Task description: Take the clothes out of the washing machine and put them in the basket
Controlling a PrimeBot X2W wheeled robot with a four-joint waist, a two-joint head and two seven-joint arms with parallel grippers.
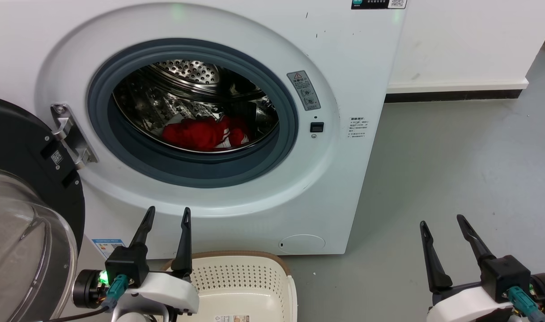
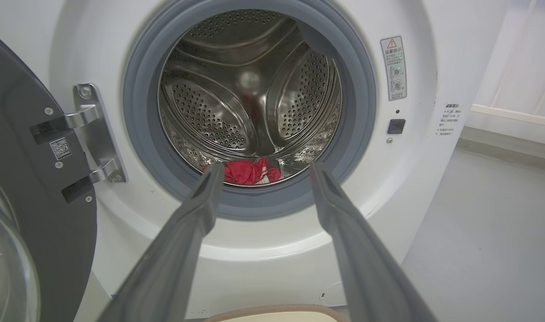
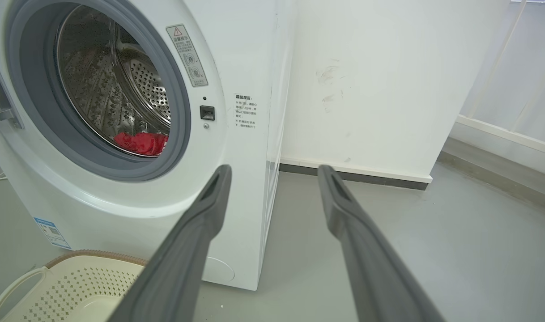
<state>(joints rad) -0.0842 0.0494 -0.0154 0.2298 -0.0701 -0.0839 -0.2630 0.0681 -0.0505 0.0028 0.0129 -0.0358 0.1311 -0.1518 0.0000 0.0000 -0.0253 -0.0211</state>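
The white washing machine [image 1: 344, 53] stands with its door [image 1: 22, 179] swung open to the left. Red clothes [image 1: 201, 133] with white stripes lie at the bottom of the steel drum, also seen as the red clothes [image 2: 250, 172] and clothes [image 3: 140, 143]. The cream basket [image 1: 241, 279] with a brown rim sits on the floor in front of the machine, empty. My left gripper [image 1: 167, 213] is open above the basket's left side, pointing at the porthole. My right gripper [image 1: 442, 221] is open over the bare floor to the right of the machine.
The glass door bulge [image 1: 26, 250] fills the lower left beside my left arm. A white wall with a dark skirting [image 1: 451, 95] runs behind. Grey floor [image 1: 456, 170] spreads to the right of the machine.
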